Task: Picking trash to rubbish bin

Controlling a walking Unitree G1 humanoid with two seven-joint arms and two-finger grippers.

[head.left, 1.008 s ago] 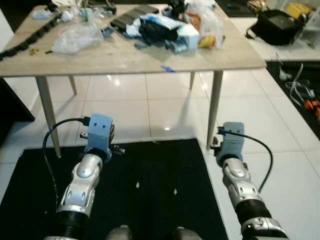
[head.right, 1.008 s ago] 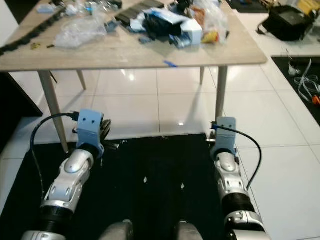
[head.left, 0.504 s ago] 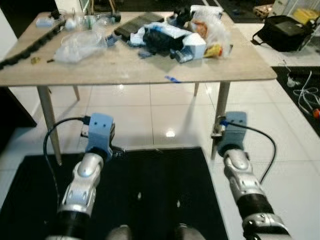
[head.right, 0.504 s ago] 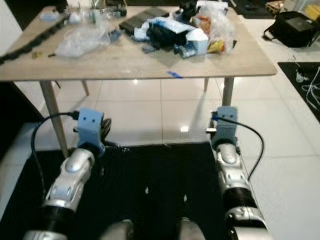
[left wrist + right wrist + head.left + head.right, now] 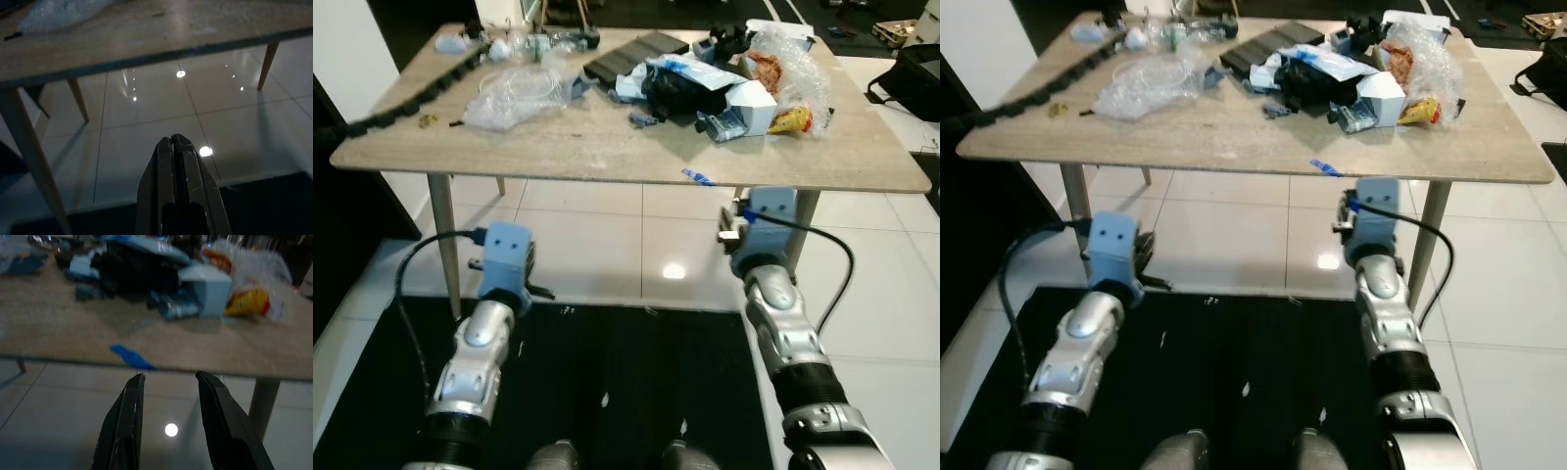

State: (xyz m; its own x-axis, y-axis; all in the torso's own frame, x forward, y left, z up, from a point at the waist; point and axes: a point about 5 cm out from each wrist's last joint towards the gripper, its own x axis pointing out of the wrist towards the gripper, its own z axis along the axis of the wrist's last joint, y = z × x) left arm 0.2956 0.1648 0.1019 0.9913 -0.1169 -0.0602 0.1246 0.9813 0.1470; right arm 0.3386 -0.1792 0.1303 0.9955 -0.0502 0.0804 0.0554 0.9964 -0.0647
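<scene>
Trash lies on a light wooden table (image 5: 558, 147): a crumpled clear plastic bag (image 5: 524, 93), a black heap (image 5: 680, 88), a white box (image 5: 751, 103), a yellow snack wrapper (image 5: 790, 119) and a small blue scrap (image 5: 698, 177) at the front edge. My right gripper (image 5: 168, 376) is open, held in front of that front edge and a little above it, near the blue scrap (image 5: 131, 358). My left gripper (image 5: 172, 138) is shut with nothing in it, lower down in front of the table and pointing under it.
A black mat (image 5: 636, 372) covers the white tiled floor at my feet. Table legs (image 5: 440, 235) stand left and right. A black chain (image 5: 421, 93) and a black tray (image 5: 626, 54) lie on the table. A black bag (image 5: 920, 83) sits far right, dark furniture (image 5: 342, 196) left.
The whole view has shifted as I came nearer to the table. My right arm has risen toward the table's front edge. The left arm has kept its pose.
</scene>
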